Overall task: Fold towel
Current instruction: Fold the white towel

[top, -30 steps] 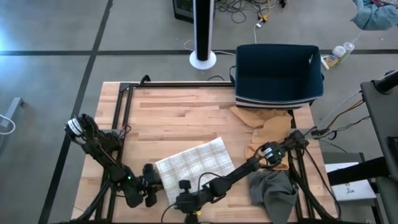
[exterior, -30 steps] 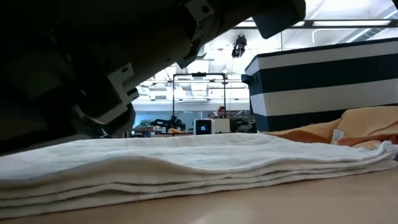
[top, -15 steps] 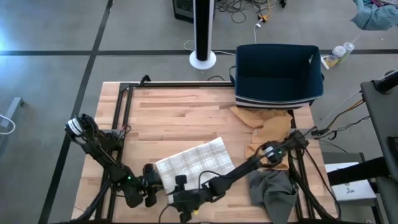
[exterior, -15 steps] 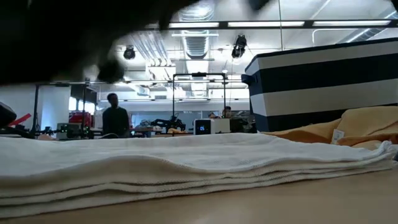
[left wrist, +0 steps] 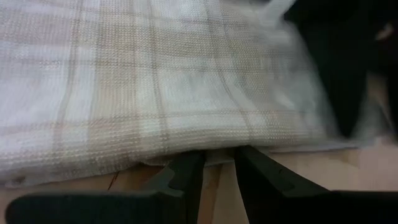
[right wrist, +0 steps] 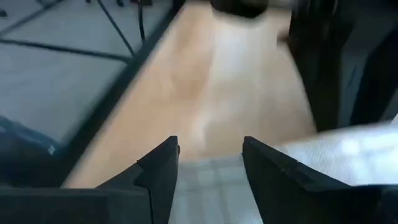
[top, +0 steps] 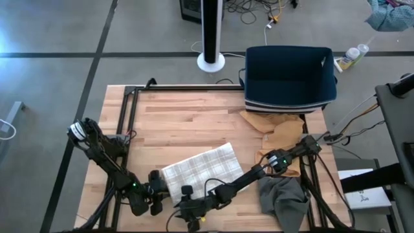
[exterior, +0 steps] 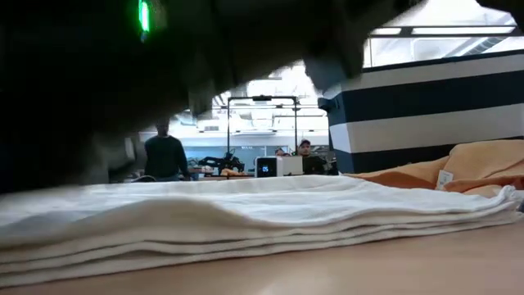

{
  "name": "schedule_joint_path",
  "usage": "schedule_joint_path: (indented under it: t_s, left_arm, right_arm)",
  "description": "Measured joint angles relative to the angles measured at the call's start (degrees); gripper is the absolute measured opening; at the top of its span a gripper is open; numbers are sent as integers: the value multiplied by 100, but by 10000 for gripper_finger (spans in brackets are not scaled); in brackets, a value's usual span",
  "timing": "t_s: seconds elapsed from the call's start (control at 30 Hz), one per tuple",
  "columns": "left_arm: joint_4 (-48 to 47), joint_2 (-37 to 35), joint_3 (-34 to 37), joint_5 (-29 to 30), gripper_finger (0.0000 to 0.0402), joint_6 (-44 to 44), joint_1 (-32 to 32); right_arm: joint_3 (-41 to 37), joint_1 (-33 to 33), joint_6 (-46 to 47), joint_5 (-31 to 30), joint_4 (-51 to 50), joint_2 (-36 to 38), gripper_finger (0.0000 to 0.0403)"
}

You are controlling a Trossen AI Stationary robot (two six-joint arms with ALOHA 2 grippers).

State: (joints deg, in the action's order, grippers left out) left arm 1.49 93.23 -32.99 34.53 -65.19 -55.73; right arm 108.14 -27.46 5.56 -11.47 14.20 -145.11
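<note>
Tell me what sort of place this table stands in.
Probably a robotics lab or workshop. The wooden table stands on a bare concrete floor with loose cables, and the low view shows more equipment benches under ceiling strip lights.

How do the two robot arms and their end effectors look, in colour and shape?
Both arms are black and slender, built of jointed links with thin black cables along them. The left end effector and the right end effector each have two dark, angular, tapering fingers. A white band shows at the left arm's base, and a small green light on each arm.
</note>
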Motion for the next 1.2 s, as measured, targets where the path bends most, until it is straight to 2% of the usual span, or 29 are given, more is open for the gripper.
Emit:
schedule_joint_path:
  t_s: [0.17,0.3,0.37,0.47,0.5,0.57,0.67,0.73,1.0,1.07,1.2]
  left_arm:
    - [-861,-659,-113,-533,87,-5,-2]
    - [-2195,-1457,-396,-848,87,-187,-4]
    - [-2822,-1847,-562,-568,87,-269,-8]
    - [-3246,-2287,-576,574,87,-275,-7]
    - [-3243,-2402,-507,880,87,-214,20]
    - [-3233,-2574,-318,1118,87,-90,159]
    - [-2953,-2656,107,1094,87,-82,312]
    - [-2419,-2625,444,1004,87,-4,330]
    - [-1103,-2225,1443,747,87,-168,342]
    - [-1008,-2076,1542,596,87,-197,345]
    - [-940,-1782,1516,317,87,-330,346]
  right_arm:
    - [18,-48,-706,-15,-507,1031,181]
    - [-212,-40,-740,-143,-1378,1611,178]
    - [-563,-47,-663,-254,-1478,1755,176]
    - [-1189,-66,-448,-555,-990,1971,174]
    - [-1385,-68,-283,-675,-739,2009,174]
    - [-1765,-47,28,-856,-515,2002,175]
    - [-2213,23,494,-958,-339,1825,175]
    - [-2418,39,716,-994,-212,1821,174]
    - [-2580,-54,1004,-1026,-381,2240,167]
    - [-2555,-68,1223,-1155,-961,2604,167]
    - [-2561,-53,2298,-1424,-3173,3136,162]
